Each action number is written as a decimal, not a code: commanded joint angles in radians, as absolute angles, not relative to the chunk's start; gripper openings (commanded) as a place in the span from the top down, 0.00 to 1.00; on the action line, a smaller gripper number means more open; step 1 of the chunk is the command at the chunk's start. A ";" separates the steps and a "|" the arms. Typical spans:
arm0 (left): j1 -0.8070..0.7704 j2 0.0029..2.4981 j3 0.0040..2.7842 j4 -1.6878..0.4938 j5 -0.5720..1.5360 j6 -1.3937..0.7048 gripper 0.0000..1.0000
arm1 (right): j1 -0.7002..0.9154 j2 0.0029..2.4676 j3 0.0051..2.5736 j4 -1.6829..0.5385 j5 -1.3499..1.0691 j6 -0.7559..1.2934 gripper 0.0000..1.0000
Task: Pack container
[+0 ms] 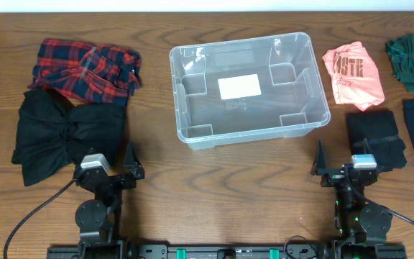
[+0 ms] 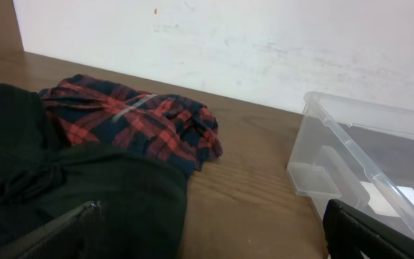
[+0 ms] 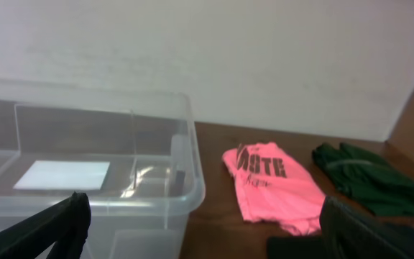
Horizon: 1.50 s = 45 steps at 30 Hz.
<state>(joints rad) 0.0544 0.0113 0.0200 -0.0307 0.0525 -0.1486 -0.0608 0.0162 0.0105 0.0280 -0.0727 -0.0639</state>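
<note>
Squarely by the middle of the far edge of the bench [image 1: 250,188] sits the container [image 1: 257,132], a clear, glossy plastic bin with a rounded rim, moulded corner notches and a white rectangular label on its base. Soft cloth lies on both sides: a crumpled red plaid shirt [image 1: 85,68] and a rumpled black garment [image 1: 63,133] toward the left edge, a folded pink T-shirt [image 1: 352,72] toward the right. At the near edge of the brown, wood-grained top, the left gripper [image 1: 111,162] and the right gripper [image 1: 343,157] both stand spread wide with nothing between their fingers, and a matt white wall [image 2: 264,43] rises behind the far edge.
</note>
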 commanded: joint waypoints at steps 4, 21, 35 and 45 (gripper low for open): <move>0.056 0.006 0.004 -0.067 0.048 -0.131 0.02 | -0.066 0.026 0.096 0.053 -0.184 -0.084 0.01; 0.056 0.006 0.004 -0.067 0.048 -0.131 0.02 | -0.097 1.148 1.192 -0.289 -0.410 -0.095 0.01; 0.056 0.006 0.004 -0.067 0.048 -0.131 0.02 | -0.187 1.558 1.430 -0.419 -0.382 0.027 0.01; 0.056 0.006 0.004 -0.067 0.048 -0.131 0.02 | -0.411 1.755 1.430 -0.369 -0.508 -0.062 0.01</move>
